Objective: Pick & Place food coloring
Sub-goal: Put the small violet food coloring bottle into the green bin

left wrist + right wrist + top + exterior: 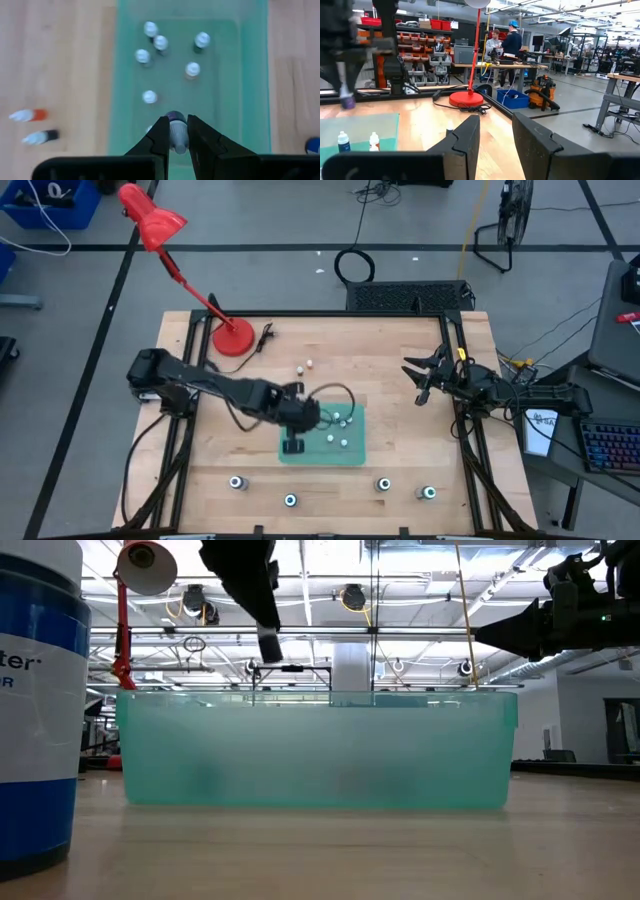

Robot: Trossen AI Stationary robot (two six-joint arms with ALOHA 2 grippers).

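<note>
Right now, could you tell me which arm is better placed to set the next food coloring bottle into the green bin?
Left: its gripper already holds a bottle above the green bin. The right gripper waits open at the table's edge.

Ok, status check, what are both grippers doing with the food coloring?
Left gripper shut on a bottle above the green bin. Right gripper open, waiting at table's right side. Nothing in the way.

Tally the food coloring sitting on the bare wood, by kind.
Small bottles: 2
Teal-topped round jars: 4
Total: 6
Left out: the held bottle in the left hand above the green bin; the right hand waits open at the table's right edge.
</note>
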